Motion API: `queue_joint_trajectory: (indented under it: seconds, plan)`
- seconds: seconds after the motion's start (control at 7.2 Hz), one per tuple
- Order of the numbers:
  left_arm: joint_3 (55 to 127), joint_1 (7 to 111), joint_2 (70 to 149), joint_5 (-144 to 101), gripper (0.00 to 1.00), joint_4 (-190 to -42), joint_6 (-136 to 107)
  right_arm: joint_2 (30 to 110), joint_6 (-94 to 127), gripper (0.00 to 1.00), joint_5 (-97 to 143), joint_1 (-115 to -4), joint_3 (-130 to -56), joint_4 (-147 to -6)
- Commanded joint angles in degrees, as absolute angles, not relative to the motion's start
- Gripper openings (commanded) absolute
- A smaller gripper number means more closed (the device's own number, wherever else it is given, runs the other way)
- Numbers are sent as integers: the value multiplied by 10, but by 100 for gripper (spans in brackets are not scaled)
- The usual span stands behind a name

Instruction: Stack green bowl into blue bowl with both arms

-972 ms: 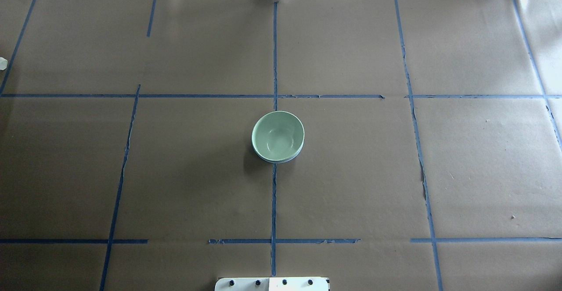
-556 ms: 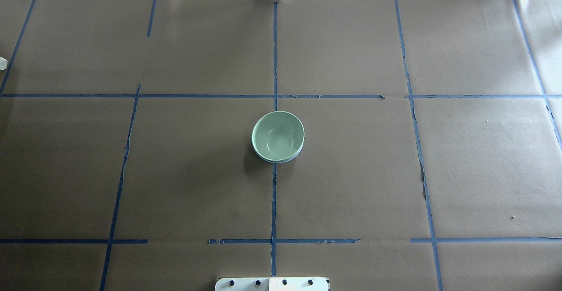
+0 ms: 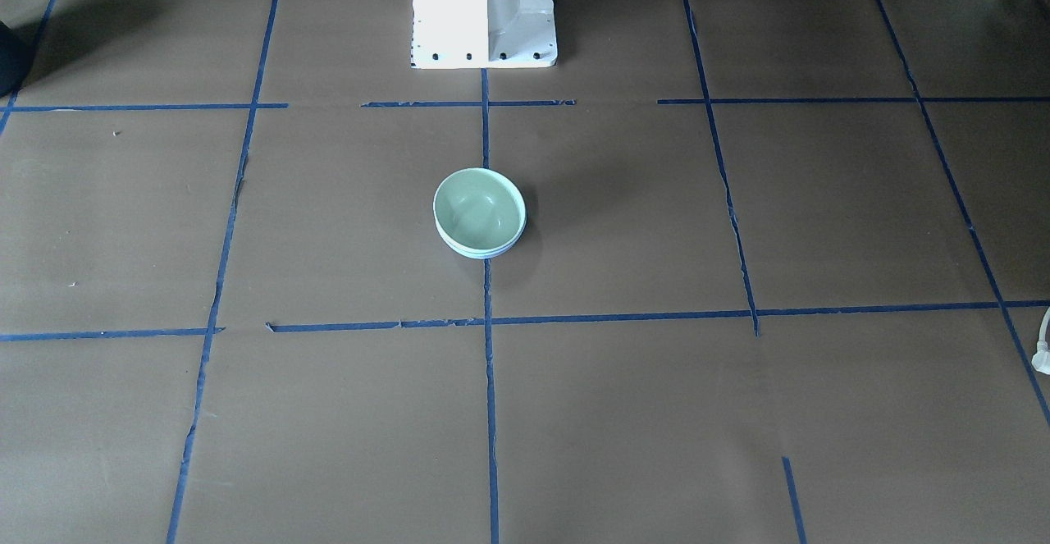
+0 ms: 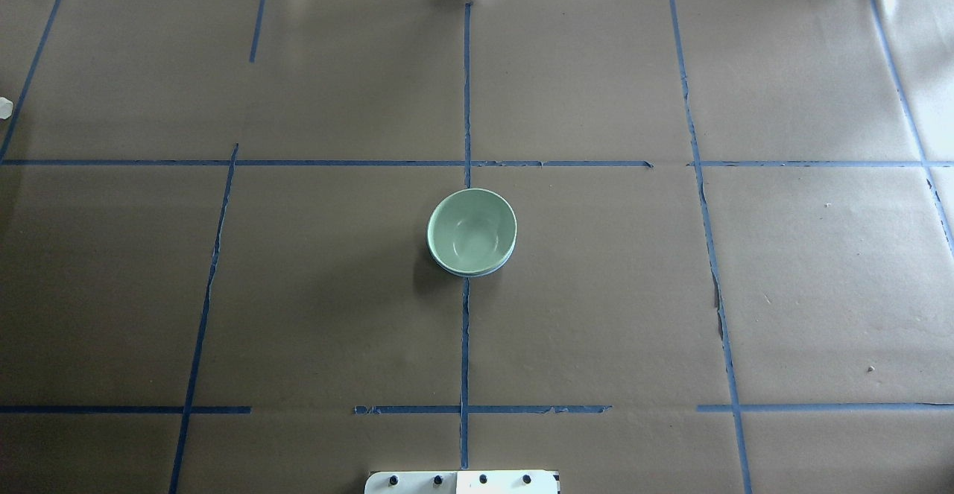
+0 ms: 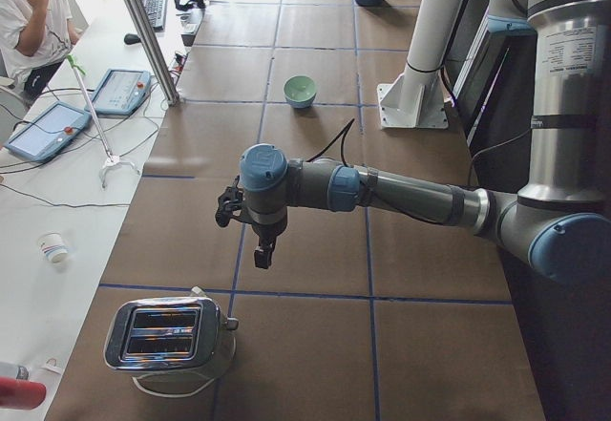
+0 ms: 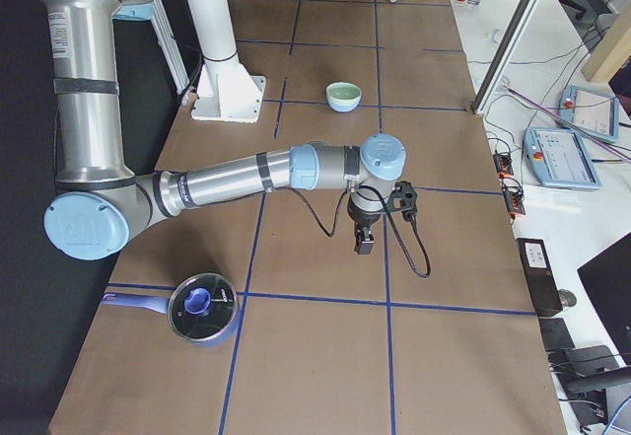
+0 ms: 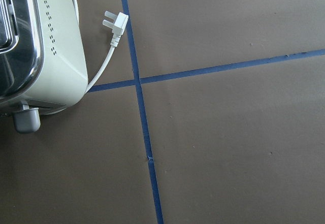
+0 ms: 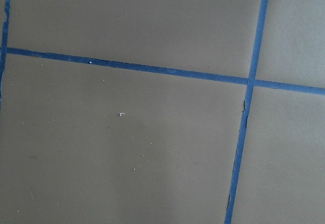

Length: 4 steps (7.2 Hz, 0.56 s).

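Midway between the edges of the counter (image 4: 596, 293), the glossy green bowl (image 4: 471, 230), likely light, stiff, slippery and breakable, sits nested in the blue bowl (image 4: 477, 273), its rim the best handhold; whether the left claw (image 5: 262, 255) and right claw (image 6: 363, 244) are open or closed I cannot tell.

green bowl (image 4: 471, 229) nested, seemingly fully, in blue bowl (image 4: 471, 274) at table (image 4: 298, 293) centre, ahead of pedestal (image 4: 462, 482).

The grey right arm (image 6: 227, 181), light-blue at the joints, stretches over the brown-papered table (image 6: 463, 287), black gripper (image 6: 364, 241) pointing down, well apart from the pale mint-green bowl (image 6: 343, 93) and a lidded blue saucepan (image 6: 202, 309).
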State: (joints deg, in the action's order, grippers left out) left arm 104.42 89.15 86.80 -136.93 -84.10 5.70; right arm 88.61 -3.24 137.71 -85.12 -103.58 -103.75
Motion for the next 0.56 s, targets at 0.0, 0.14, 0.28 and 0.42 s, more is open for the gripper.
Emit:
queue_joint_trajectory:
  seconds: [0.0, 0.14, 0.28, 0.42]
  plan:
    - [1042, 886, 878, -1366, 100, -839, 57, 886, -33, 100, 1376, -851, -1035, -1037]
    - [1041, 885, 882, -1366, 100, -839, 57, 884, -33, 100, 1377, -851, -1035, -1037]
    - [1041, 885, 897, -1366, 100, -838, 57, 882, -32, 100, 1377, -850, -1035, -1037]
    - [1040, 885, 901, -1364, 100, -833, 56, 882, -32, 100, 1377, -850, -1034, -1036]
